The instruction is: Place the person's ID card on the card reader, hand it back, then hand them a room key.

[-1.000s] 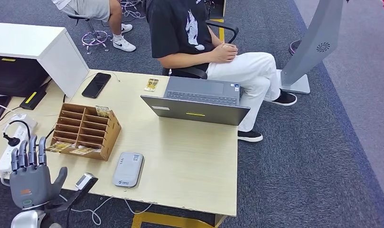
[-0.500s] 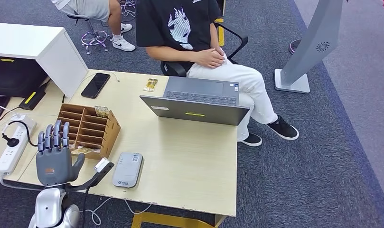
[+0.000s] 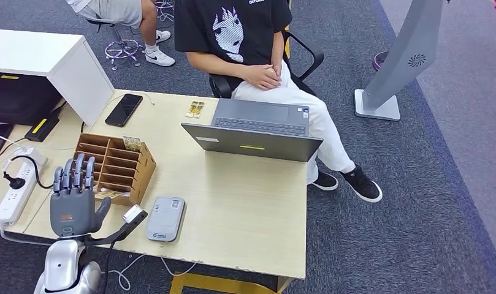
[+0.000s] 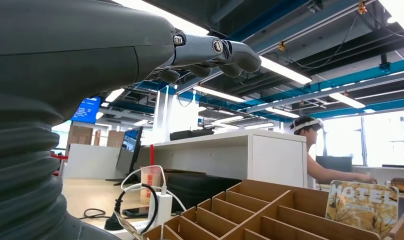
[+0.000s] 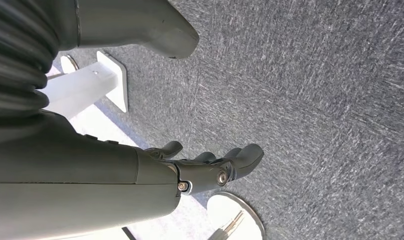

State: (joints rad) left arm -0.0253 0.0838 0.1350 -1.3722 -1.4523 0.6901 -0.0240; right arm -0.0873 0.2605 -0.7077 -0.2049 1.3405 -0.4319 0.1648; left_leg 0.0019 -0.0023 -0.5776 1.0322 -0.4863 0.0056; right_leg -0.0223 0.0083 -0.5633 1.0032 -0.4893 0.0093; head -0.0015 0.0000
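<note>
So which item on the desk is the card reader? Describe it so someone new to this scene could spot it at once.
Start from the light wooden desk and go to its near edge, in front of the grey laptop. The card reader lies flat there, just right of the brown cardboard slot organiser. It is a grey rounded slab, paler than the black phone at the far side.

Card reader (image 3: 165, 218) near the tabletop's (image 3: 245, 208) front edge, slotted card rack (image 3: 113, 168) just left behind it, laptop (image 3: 254, 131) at the back, phone (image 3: 124, 109) far left behind.
</note>
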